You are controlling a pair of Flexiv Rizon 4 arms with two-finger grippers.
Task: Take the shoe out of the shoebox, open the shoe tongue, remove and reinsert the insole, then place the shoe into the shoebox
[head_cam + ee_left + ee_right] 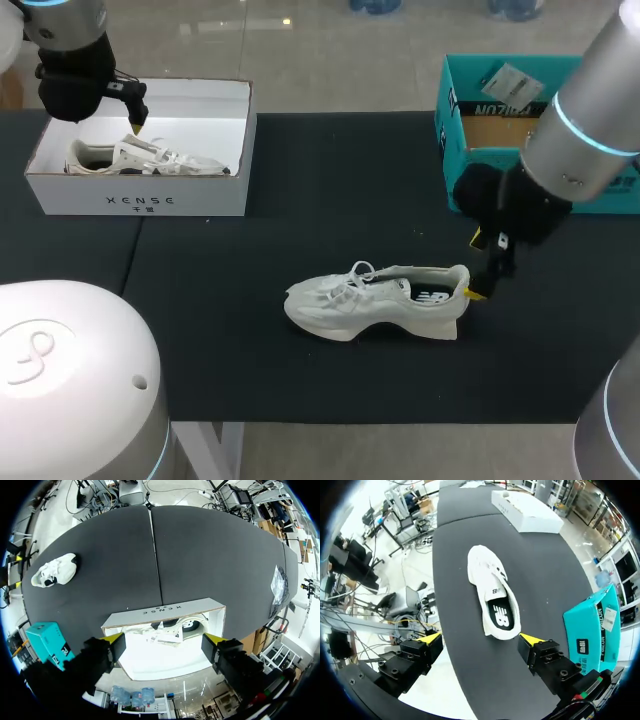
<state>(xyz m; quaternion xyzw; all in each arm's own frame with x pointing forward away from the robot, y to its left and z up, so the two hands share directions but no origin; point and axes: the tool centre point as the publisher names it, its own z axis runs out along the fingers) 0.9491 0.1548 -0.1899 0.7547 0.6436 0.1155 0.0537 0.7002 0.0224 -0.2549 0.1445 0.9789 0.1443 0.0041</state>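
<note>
While the right gripper point(481, 638) hangs well above and just beyond the heel end of the shoe point(492, 597), its two fingers stand wide apart. Neither touches it, so nothing is gripped. From overhead one yellow tip seems to sit just beside the heel collar, but it is higher up and not in contact.

Shoe: white, upright on its sole in the middle of the black table point(300, 180), toe toward my left arm. Dark insole point(501, 612) lies flat inside the opening.

Left gripper point(162, 639): fingers spread wide too, empty, poised above the white shoebox point(140, 200) at the far left corner. A second shoe point(140, 157) sits upright in that box.

Progress, my reading: the take-out step is done, since the shoe is on the table. The tongue does not look pulled open and the laces point(350, 275) sit bunched over it. With the insole seated, I cannot say whether its removal and reinsertion are done or pending. Return to the box is left.

Hard to make out: the tongue itself, under the laces. The teal box point(447, 110) at far right is partly covered by my right arm, its contents unclear. Which box takes this shoe is not evident.
</note>
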